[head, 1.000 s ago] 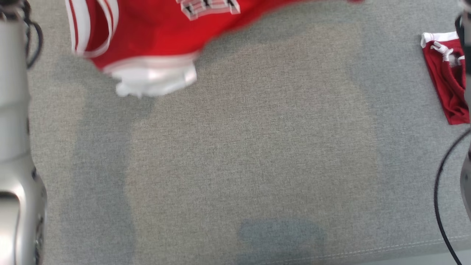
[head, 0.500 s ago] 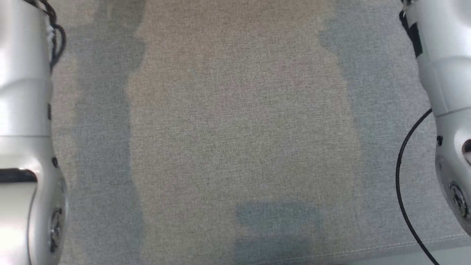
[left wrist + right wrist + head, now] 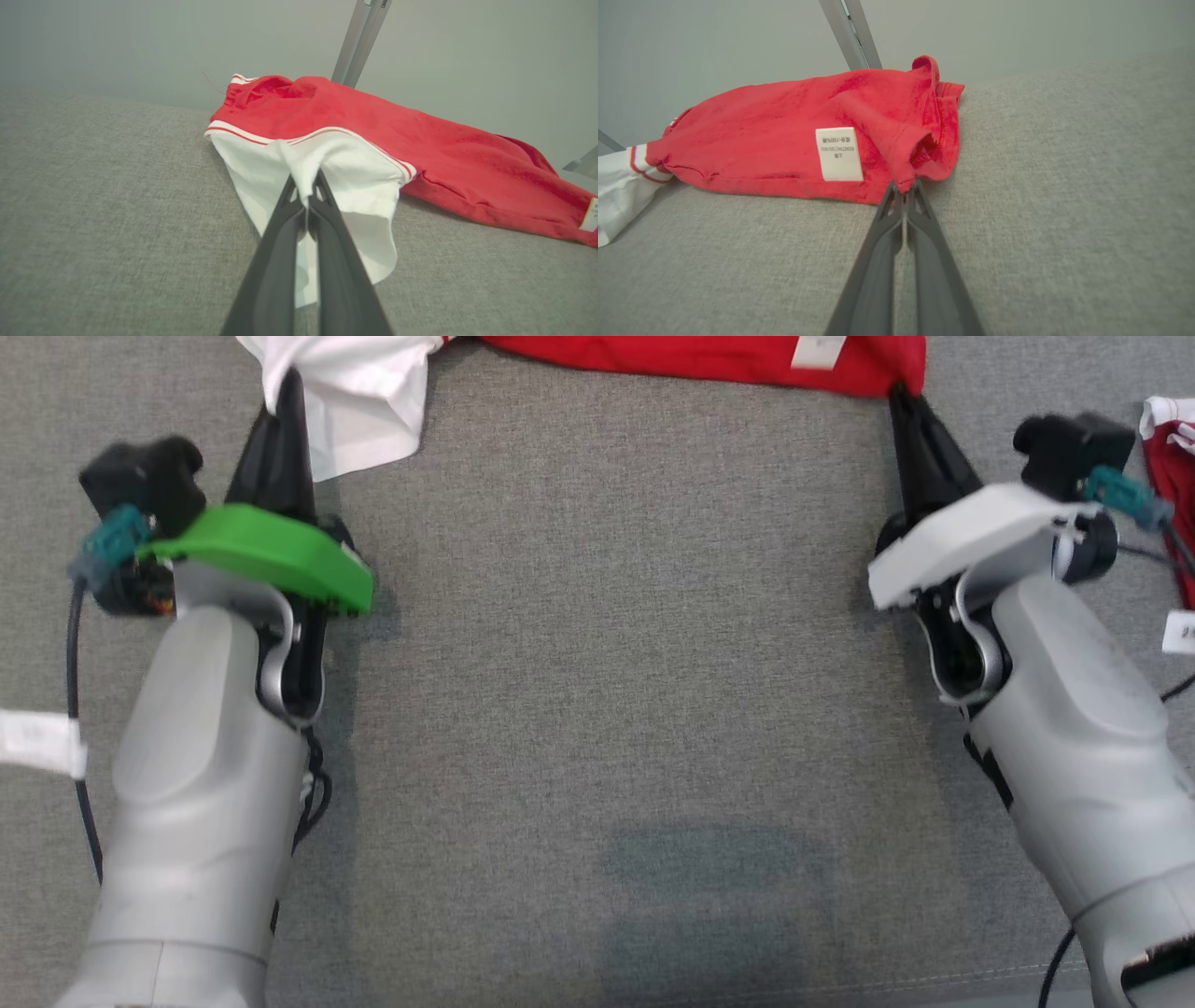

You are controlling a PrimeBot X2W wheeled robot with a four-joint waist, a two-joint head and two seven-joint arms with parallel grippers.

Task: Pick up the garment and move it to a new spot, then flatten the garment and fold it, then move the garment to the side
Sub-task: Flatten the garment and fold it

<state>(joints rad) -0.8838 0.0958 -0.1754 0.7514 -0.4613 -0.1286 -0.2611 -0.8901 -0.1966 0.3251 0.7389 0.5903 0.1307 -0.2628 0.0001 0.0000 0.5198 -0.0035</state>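
Note:
The garment (image 3: 709, 357) is a red top with a white sleeve and striped trim, lying along the far edge of the head view on grey fabric. My left gripper (image 3: 288, 383) is shut on the white sleeve (image 3: 359, 401), and the left wrist view shows that cloth pinched at the gripper (image 3: 307, 189). My right gripper (image 3: 898, 394) is shut on the red hem corner, seen pinched in the right wrist view at the gripper (image 3: 903, 189). A white label (image 3: 838, 153) sits on the red cloth (image 3: 784, 135) near that corner.
Grey upholstered surface (image 3: 616, 644) spreads between both arms. A second red and white cloth (image 3: 1174, 457) lies at the far right edge. A metal post (image 3: 359, 39) rises behind the garment. Black cables hang by each forearm.
My arms have lowered, so both grippers and forearms now show. The garment, earlier at the upper left, then out of the picture, now lies across the top edge between the two grippers.

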